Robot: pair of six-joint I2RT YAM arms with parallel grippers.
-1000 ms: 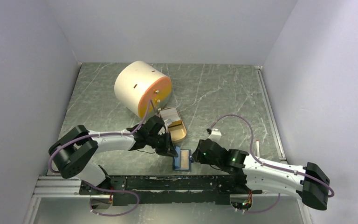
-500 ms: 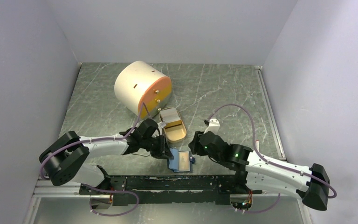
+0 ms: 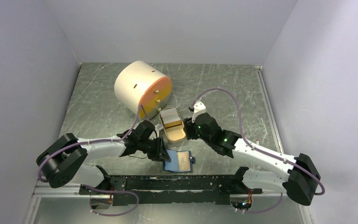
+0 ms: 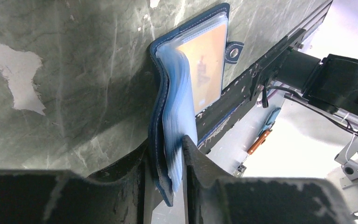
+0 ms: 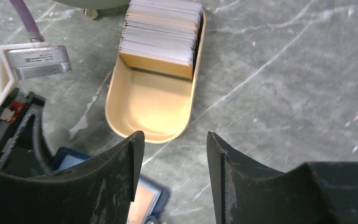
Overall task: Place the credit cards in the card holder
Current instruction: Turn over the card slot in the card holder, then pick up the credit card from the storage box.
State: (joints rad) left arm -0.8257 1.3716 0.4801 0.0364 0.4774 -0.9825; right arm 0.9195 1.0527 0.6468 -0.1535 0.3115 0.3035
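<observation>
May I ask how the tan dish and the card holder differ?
The tan dish is an oval tray; the card holder is a blue folding wallet. The dish holds the stacked credit cards and sits untouched before the open right tool; the card holder has one leaf pinched by the left tool. Both rest on the table.

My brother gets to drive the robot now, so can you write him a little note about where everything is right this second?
Left gripper: closed around the raised left flap of the card holder, which lies open near the table front edge.
Right gripper: open, empty, above the near end of the tan dish.
Credit cards: a stack in the far end of the dish.
Done: holder opened; no card in either gripper.
Left: take cards from the stack and slide them into the holder.
</observation>
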